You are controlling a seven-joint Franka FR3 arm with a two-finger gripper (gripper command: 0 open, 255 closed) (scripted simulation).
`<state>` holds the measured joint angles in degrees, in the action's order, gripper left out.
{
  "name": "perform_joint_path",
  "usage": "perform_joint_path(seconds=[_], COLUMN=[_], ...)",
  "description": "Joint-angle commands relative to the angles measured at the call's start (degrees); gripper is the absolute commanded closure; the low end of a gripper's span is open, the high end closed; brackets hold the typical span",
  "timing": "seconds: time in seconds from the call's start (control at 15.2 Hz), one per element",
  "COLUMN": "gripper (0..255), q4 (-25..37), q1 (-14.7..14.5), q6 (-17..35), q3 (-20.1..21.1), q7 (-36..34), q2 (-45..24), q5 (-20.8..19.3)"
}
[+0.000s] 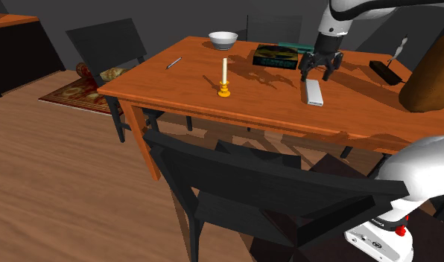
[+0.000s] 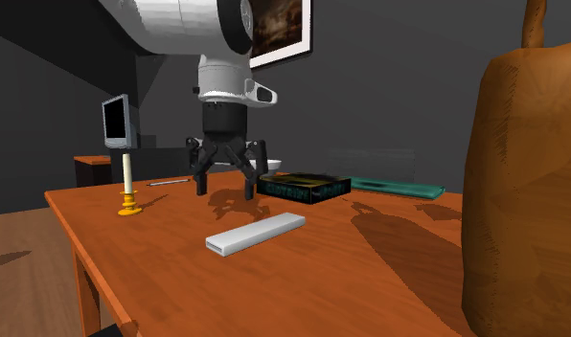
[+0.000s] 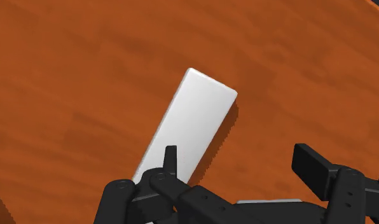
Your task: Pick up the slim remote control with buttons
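In the shoulder view, starting from the candle [image 1: 224, 80], we find the white remote [image 1: 313, 92] at three o'clock, flat on the table [image 1: 191, 80]. The gripper [image 1: 318, 74] hovers at its twelve, fingers spread wide, holding nothing. We judge the remote light, rigid and smooth, best clasped across its narrow width, mid-length.

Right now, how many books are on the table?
2. A dark book lies on the table near the gripper; a teal book lies past it, toward the shoulder view's far edge. The brown bag could hide more.
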<state>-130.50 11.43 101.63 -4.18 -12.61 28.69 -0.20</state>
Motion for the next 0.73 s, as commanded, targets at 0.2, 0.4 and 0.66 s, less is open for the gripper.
perform_joint_path(seconds=[0.2,0.4,0.66], gripper=[0,0,0], q4=[1.4,1.2,-1.5], q1=[4.6,5.6,5.6], q6=[4.9,6.6,9.7], q3=[-0.9,-1.2,-1.3], q7=[-8.8,-10.7,-10.7], q2=[-6.0,-7.5,-8.0], q5=[-2.5,-3.1,-3.1])
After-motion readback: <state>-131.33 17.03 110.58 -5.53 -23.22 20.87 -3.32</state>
